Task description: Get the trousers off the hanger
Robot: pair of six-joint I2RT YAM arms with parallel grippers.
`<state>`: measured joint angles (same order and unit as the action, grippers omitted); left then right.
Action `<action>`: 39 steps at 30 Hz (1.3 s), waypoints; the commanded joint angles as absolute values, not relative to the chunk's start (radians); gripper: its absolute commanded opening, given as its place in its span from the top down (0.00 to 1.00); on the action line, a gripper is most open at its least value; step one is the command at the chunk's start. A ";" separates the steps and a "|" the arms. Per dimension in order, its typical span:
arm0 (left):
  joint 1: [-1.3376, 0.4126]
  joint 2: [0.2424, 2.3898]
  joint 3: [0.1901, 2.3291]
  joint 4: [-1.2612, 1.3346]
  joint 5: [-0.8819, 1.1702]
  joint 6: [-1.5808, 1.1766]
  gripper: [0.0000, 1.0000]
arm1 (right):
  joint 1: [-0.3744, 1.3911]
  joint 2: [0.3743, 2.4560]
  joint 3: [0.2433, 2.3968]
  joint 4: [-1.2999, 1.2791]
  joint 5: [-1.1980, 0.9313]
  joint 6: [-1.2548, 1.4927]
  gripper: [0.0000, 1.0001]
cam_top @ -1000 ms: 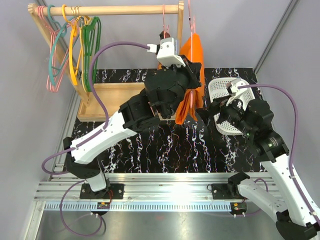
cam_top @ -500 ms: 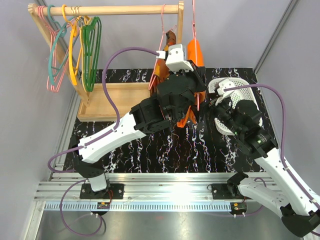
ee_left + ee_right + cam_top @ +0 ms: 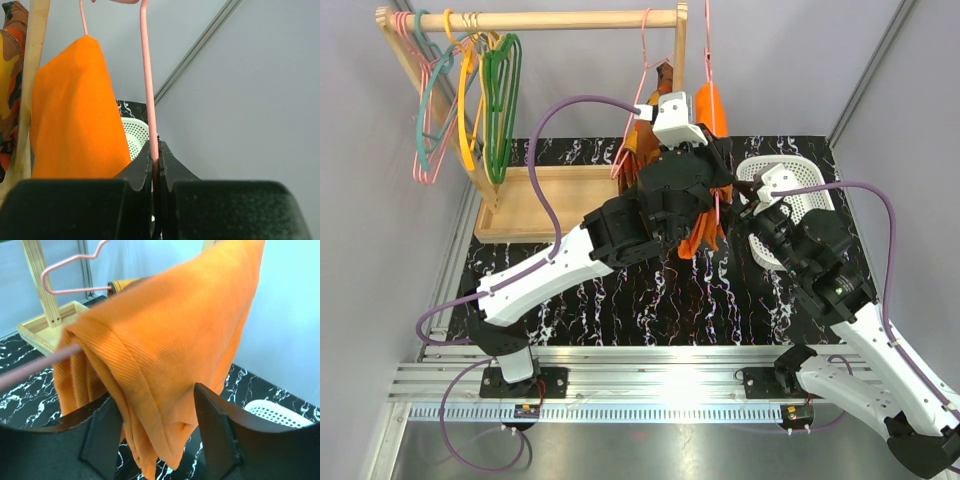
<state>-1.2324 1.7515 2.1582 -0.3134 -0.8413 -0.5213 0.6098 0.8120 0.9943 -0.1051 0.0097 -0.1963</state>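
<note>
The bright orange trousers (image 3: 713,108) hang folded over the thin pale pink hanger (image 3: 708,50), right of the wooden rack's post. My left gripper (image 3: 156,150) is shut on the hanger's pink wire (image 3: 147,75), with the trousers (image 3: 75,115) just to its left. My right gripper (image 3: 157,392) is at the trousers' lower folded edge (image 3: 180,340). Its two fingers stand apart on either side of the cloth. The left finger touches the fabric; the right one is a little off it. The hanger's bar (image 3: 35,367) runs out of the cloth at the left.
A wooden rack (image 3: 530,20) carries green, yellow and teal hangers (image 3: 470,90). A patterned orange-brown garment (image 3: 645,140) hangs on another pink hanger beside the trousers. A white perforated basket (image 3: 805,185) lies on the black marbled mat (image 3: 620,300), right of the trousers.
My left arm has swung the hanger with the trousers a little to the right. My right gripper has moved up to the trousers and its jaws have narrowed around the cloth.
</note>
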 commanded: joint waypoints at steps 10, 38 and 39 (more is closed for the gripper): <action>-1.238 1.683 2.197 -0.198 -0.784 -0.560 1.00 | 0.621 0.810 1.012 0.055 -0.064 -0.265 0.30; -1.239 1.508 1.832 -0.221 -0.729 -0.499 1.00 | 0.621 0.856 1.276 -0.175 0.320 -0.256 1.00; -1.238 1.500 1.813 -0.222 -0.729 -0.499 1.00 | 0.621 0.862 1.290 -0.184 0.337 -0.246 1.00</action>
<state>-1.2327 1.5764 1.8435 -0.3447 -0.7288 -0.5270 0.6193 0.8631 1.1774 -0.2535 0.1989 -0.2714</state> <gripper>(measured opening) 0.028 0.187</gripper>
